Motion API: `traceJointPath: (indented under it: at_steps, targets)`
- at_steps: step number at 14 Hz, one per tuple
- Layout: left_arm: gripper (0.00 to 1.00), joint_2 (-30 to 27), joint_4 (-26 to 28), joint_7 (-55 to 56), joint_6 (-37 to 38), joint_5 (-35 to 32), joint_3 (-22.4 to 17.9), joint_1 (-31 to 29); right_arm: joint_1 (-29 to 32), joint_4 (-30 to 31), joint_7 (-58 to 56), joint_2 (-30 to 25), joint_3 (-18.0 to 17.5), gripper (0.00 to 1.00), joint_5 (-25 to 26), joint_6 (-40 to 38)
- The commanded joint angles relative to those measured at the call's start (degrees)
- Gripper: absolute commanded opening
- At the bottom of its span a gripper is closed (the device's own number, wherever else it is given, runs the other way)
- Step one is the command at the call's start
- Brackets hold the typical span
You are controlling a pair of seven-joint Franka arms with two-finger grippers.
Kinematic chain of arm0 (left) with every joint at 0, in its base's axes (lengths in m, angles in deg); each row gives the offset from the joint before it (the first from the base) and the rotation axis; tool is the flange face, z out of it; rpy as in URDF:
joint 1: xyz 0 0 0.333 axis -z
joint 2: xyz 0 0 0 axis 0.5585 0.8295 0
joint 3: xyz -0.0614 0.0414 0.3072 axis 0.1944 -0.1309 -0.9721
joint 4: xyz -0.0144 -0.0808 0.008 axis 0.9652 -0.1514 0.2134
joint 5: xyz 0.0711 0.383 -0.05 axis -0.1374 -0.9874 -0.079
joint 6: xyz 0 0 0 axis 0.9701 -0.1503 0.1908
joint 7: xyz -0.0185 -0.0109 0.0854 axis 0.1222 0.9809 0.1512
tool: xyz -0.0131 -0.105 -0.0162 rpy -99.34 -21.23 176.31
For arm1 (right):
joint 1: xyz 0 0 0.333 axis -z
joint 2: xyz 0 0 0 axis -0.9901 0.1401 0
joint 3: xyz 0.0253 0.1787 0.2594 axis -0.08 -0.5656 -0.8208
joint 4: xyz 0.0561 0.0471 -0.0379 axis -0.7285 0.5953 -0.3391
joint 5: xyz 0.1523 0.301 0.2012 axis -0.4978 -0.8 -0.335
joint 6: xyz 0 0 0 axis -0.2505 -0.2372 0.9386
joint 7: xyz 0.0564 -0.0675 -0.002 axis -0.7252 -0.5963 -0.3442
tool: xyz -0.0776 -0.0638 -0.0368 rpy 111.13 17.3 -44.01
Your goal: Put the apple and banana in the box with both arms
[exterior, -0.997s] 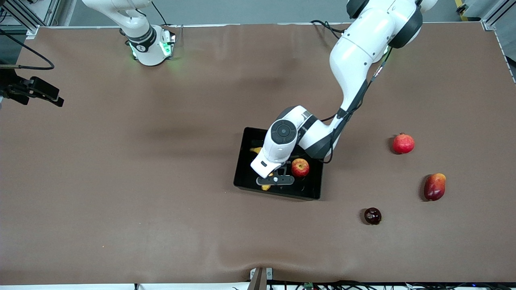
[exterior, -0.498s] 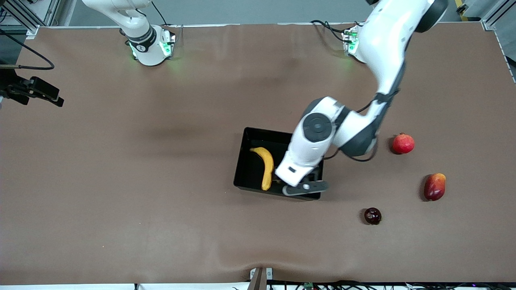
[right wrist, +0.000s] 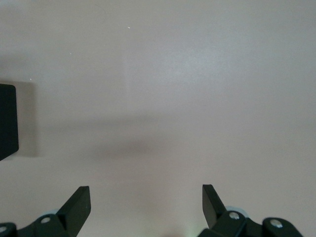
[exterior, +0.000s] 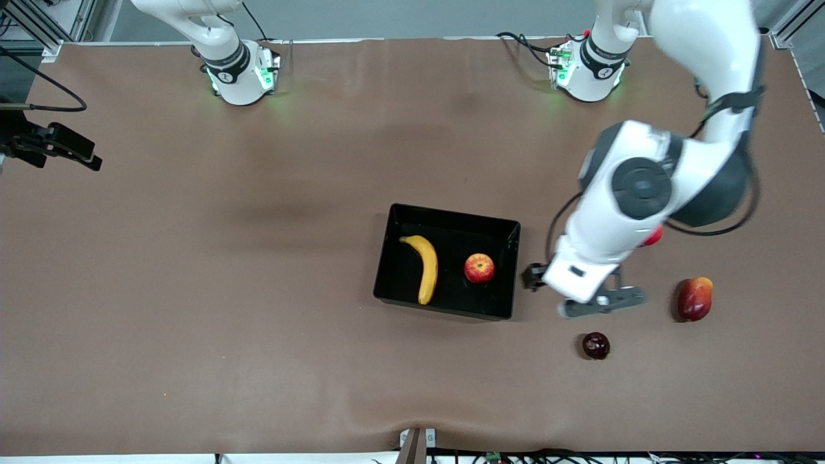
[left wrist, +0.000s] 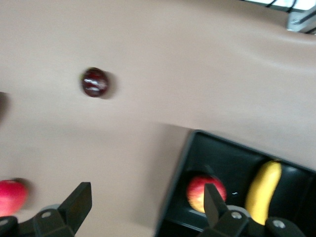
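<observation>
The black box stands mid-table. The yellow banana and the red-yellow apple lie in it, side by side and apart. My left gripper is open and empty, up over bare table beside the box, toward the left arm's end. In the left wrist view it shows the box edge, the apple and the banana. My right gripper is open and empty over bare table; its arm waits.
A dark round fruit lies near the left gripper, nearer to the front camera. A mango lies toward the left arm's end. A pomegranate is mostly hidden by the left arm. A black device with a cable juts in at the right arm's end.
My left arm has swung from over the box toward its own end of the table and risen. The banana and apple stay in the box, now uncovered. The right arm has not moved.
</observation>
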Motion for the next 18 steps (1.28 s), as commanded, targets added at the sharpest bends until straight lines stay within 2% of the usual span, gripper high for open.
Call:
traceJointPath:
  at_steps: [1,4,7,11,16,18]
  targets:
    - [1.00,-4.1,2.1,-7.6,3.8,0.5,0.5,-4.9,0.2,0.0,0.6,-0.5,-0.2,1.00,-0.1,0.1]
    - [1.00,-6.3,2.3,-16.9,8.1,0.6,0.5,-9.8,0.1,0.0,0.6,-0.5,-0.2,1.00,-0.1,0.1]
    - [1.00,-9.3,3.3,-20.5,11.9,0.6,0.5,-13.3,0.1,0.0,0.6,-0.5,-0.2,1.00,-0.1,0.1]
    - [1.00,-16.4,10.2,-26.6,12.4,0.5,0.5,-17.2,0.1,0.0,0.6,-0.5,-0.2,1.00,-0.1,0.1]
    - [1.00,-23.0,16.2,-35.5,12.0,0.6,0.6,-23.6,0.1,0.0,0.6,-0.5,-0.2,1.00,-0.1,0.1]
    - [1.00,-26.3,19.7,-36.2,11.2,4.6,0.5,-25.8,0.1,0.0,0.6,-0.5,-0.2,1.00,-0.1,0.1]
